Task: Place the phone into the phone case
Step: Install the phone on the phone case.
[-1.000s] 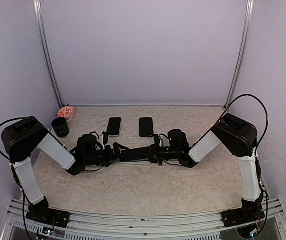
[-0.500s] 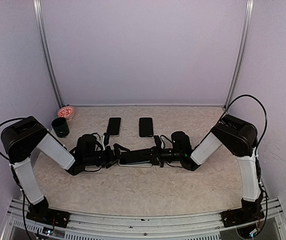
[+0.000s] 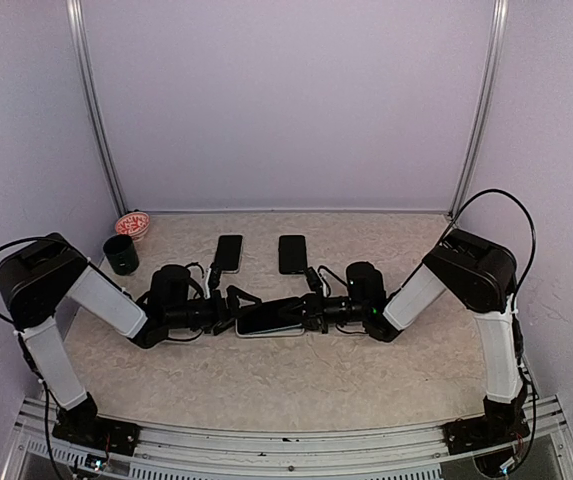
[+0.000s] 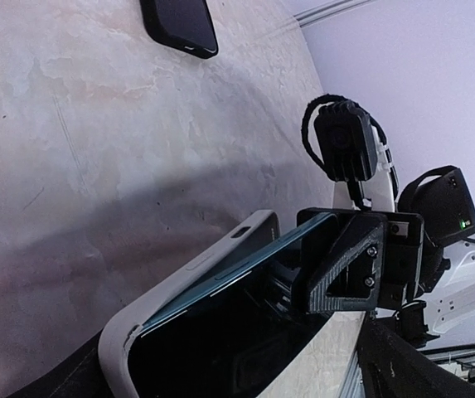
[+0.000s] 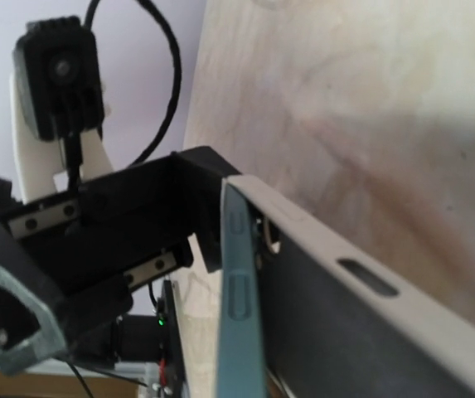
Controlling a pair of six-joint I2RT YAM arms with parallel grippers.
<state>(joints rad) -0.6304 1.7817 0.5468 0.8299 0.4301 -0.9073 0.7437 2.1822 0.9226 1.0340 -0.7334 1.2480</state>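
A teal-edged phone (image 3: 272, 317) with a dark screen lies tilted in a pale grey phone case (image 3: 266, 332) at the table's middle. In the left wrist view the phone (image 4: 249, 269) has its near end seated in the case (image 4: 179, 278) while its far end stands lifted. That far end is pinched by my right gripper (image 3: 312, 311), which is shut on it; one finger (image 4: 345, 265) shows there. My left gripper (image 3: 234, 311) is open, its fingers on either side of the case's near end. The right wrist view shows the phone's edge (image 5: 239, 315) beside the case wall (image 5: 370, 282).
Two flat black phone-shaped things (image 3: 228, 252) (image 3: 292, 254) lie side by side further back; one (image 4: 179, 25) shows in the left wrist view. A dark cup (image 3: 121, 254) and a red-and-white bowl (image 3: 132, 224) stand at the back left corner.
The left arm has drawn back a little to the left. The phone and case now show between the two grippers, and the phone lies lower in the case.
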